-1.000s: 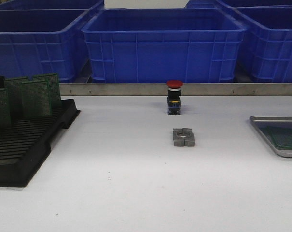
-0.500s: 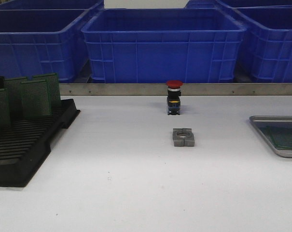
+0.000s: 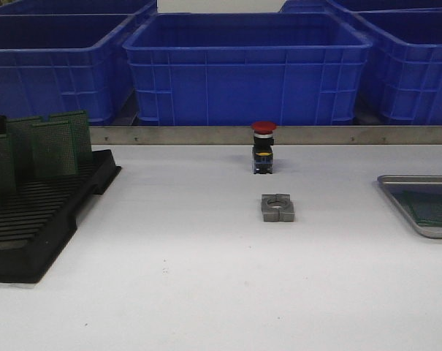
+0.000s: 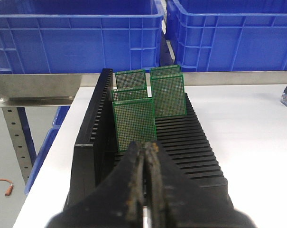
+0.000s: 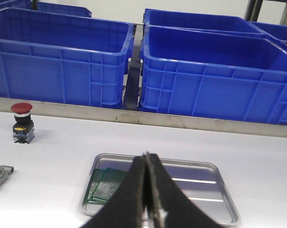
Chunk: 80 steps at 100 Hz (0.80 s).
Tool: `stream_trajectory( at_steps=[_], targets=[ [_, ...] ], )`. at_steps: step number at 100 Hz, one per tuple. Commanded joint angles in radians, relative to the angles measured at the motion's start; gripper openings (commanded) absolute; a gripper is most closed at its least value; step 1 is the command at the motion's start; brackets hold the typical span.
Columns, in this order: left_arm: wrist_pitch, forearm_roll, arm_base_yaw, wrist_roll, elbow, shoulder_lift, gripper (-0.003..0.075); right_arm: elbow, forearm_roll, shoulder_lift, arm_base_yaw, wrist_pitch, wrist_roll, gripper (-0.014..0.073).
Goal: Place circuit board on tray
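Tray (image 5: 214,190) silver, smooth, green circuit board (image 5: 103,186) inside

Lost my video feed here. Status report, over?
Left tool shut, empty, facing boards in black rack. Right tool shut, empty, facing tray. One board already on tray. Path clear.

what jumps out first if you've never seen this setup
Probably the row of big blue crates along the far side of the white table, with the red-capped push button standing just in front of them at the centre. Then the black slotted rack on the left, holding green circuit boards upright. On the right, the silver tray has a green board lying flat in it.
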Motion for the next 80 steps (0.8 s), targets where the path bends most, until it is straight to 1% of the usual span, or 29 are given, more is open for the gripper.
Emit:
stream_trajectory(
  at_steps=[1, 6, 20, 80],
  targets=[
    [-0.075, -0.009, -0.009, -0.010, 0.049, -0.032, -0.0020, 0.015, -0.193, -0.043, -0.007, -0.056, 0.211, -0.0061],
    [-0.075, -0.009, -0.009, -0.010, 0.049, -0.032, -0.0020, 0.017, -0.225, -0.057, -0.007, -0.052, 0.241, -0.0061],
    [-0.075, -0.009, -0.009, -0.010, 0.049, -0.032, -0.0020, 0.017, -0.225, -0.056, -0.007, -0.076, 0.238, -0.0061],
    [-0.075, -0.009, -0.009, -0.010, 0.049, -0.032, -0.0020, 0.017, -0.225, -0.056, -0.007, -0.067, 0.222, -0.0061]
  ],
)
